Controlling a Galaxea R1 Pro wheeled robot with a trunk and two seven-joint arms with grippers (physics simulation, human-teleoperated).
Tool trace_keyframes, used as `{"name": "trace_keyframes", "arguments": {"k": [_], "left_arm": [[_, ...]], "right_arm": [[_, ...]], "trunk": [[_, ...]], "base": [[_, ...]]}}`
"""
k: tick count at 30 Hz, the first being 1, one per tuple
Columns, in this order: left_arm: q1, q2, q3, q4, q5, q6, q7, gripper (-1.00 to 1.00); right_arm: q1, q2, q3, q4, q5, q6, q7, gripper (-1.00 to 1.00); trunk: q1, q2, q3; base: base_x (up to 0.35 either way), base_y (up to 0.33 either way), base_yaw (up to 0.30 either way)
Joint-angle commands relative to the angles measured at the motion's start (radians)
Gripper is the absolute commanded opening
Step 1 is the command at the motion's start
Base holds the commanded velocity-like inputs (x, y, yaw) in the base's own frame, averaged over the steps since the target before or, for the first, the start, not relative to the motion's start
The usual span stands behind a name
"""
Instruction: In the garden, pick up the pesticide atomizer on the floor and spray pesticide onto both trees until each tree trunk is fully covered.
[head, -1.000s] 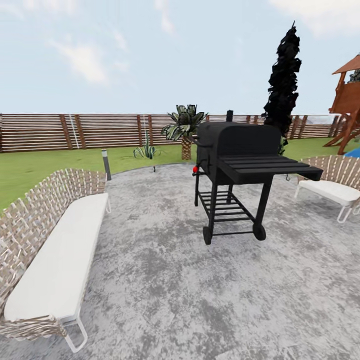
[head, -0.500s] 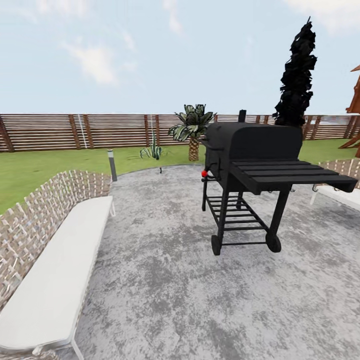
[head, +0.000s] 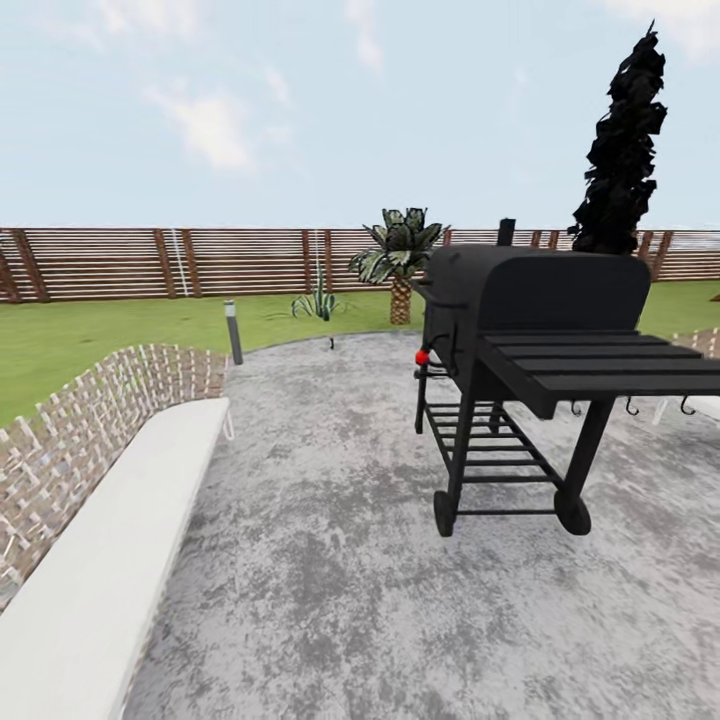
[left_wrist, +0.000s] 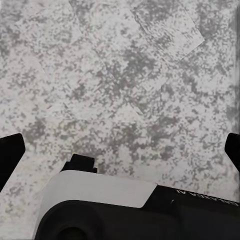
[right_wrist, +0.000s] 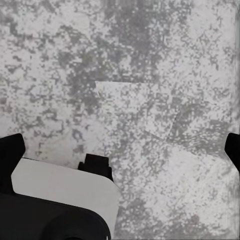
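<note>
Since the earlier head pictures the whole scene had slid and grown, so the camera had rolled forward and turned; nothing on the patio itself had shifted. From the head view the black barbecue grill (head: 530, 340) stood on the mottled grey patio (head: 330, 560), its slatted side shelf (head: 610, 365) reaching the picture's edge and a red knob (head: 422, 356) on its near corner. A wicker bench with a white cushion (head: 100, 570) ran along the other side. Beyond lay the garden lawn (head: 110, 335) with a short bollard light (head: 233, 331), a small palm (head: 400, 255), a spiky plant (head: 318, 303), a dark cypress-like column (head: 622, 150) and the brown slat fence (head: 200, 262). The atomizer and the two thick-trunked trees were nowhere among these. In the left wrist view the left gripper (left_wrist: 122, 150) hung over bare patio paving (left_wrist: 125, 75), its dark fingertips (left_wrist: 11, 152) at opposite edges, spread wide with nothing between them. In the right wrist view the right gripper (right_wrist: 122, 150) was likewise released, fingertips (right_wrist: 11, 155) far apart above paving (right_wrist: 135, 75), with the robot's white and black body below.
</note>
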Motion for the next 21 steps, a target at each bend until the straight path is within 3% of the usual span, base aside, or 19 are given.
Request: {"name": "trace_keyframes", "arguments": {"k": [1,13,21], "left_arm": [[0.0,0.0,0.0,0.0,0.0,0.0,0.0,1.0],[0.0,0.0,0.0,0.0,0.0,0.0,0.0,1.0],[0.0,0.0,0.0,0.0,0.0,0.0,0.0,1.0]], "right_arm": [[0.0,0.0,0.0,0.0,0.0,0.0,0.0,1.0],[0.0,0.0,0.0,0.0,0.0,0.0,0.0,1.0],[0.0,0.0,0.0,0.0,0.0,0.0,0.0,1.0]], "trunk": [[0.0,0.0,0.0],[0.0,0.0,0.0],[0.0,0.0,0.0]], "base": [[0.345,-0.157,0.046],[0.345,-0.114,0.133],[0.348,0.075,0.178]]}}
